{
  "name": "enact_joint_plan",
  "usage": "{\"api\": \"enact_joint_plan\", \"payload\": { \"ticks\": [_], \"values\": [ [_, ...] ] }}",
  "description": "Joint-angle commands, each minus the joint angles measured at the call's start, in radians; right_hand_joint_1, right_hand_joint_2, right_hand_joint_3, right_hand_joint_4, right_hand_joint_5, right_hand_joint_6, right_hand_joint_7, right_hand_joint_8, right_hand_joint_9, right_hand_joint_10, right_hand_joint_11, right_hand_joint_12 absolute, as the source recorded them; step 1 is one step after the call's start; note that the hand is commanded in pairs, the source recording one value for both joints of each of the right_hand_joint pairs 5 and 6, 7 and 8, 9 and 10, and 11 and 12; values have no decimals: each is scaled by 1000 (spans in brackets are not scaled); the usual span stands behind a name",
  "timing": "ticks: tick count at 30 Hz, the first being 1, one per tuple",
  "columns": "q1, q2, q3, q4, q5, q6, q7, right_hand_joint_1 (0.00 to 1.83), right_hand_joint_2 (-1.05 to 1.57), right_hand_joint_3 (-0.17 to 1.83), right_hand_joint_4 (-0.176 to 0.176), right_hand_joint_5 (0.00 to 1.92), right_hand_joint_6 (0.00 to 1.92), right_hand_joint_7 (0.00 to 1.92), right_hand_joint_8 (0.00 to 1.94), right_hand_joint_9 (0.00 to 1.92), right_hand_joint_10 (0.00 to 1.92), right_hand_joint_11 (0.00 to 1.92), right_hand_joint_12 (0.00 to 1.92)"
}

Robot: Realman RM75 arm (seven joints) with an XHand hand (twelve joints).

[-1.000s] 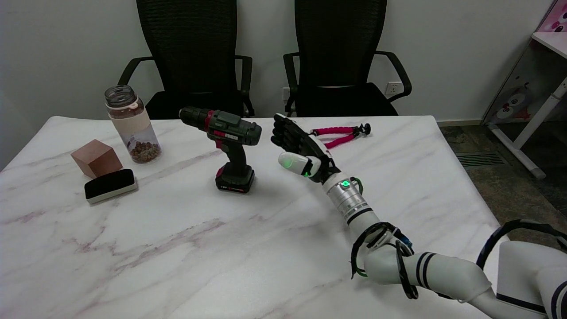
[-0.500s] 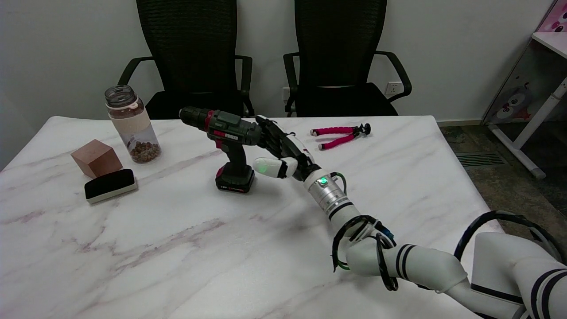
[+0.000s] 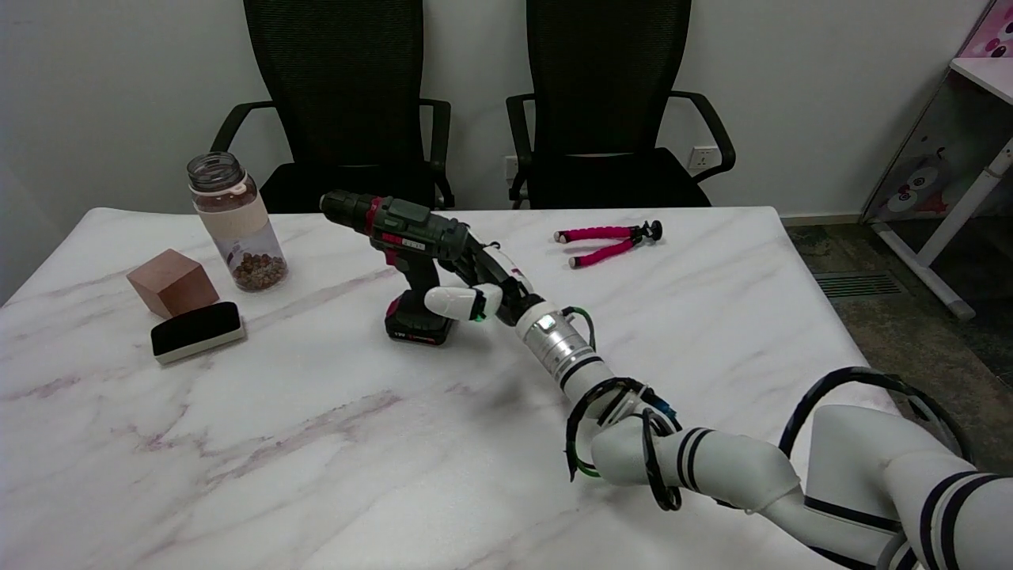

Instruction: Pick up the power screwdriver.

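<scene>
The right hand [image 3: 483, 281] has slid in against the power screwdriver [image 3: 404, 253], which stands upright on its battery base mid-table; fingers apart, white thumb before the grip, not clamped. Smooth veined marble table [image 3: 316, 443]; glass jar [image 3: 236, 222] beyond.

- One head view looks down from above the near side of the tabletop [image 3: 316, 443].
- It faces across toward chairs [image 3: 609, 103] along the frame's top.
</scene>
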Motion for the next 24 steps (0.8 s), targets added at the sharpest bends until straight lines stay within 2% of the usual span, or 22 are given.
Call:
{"api": "enact_joint_plan", "payload": {
  "ticks": [1,13,18,24],
  "values": [
    [62,-96,1,94,5,-81,-10,823,-358,804,89,34,34,34,34,177,177,172,172],
    [74,-123,-3,104,110,-112,-1,820,-473,843,119,40,40,40,40,180,180,125,125],
    [76,-126,-5,104,112,-112,104,820,-512,862,127,43,43,43,43,183,183,115,115],
    [76,-126,-6,98,111,-106,119,820,-521,858,145,57,57,57,57,192,192,113,113]
  ]
}}
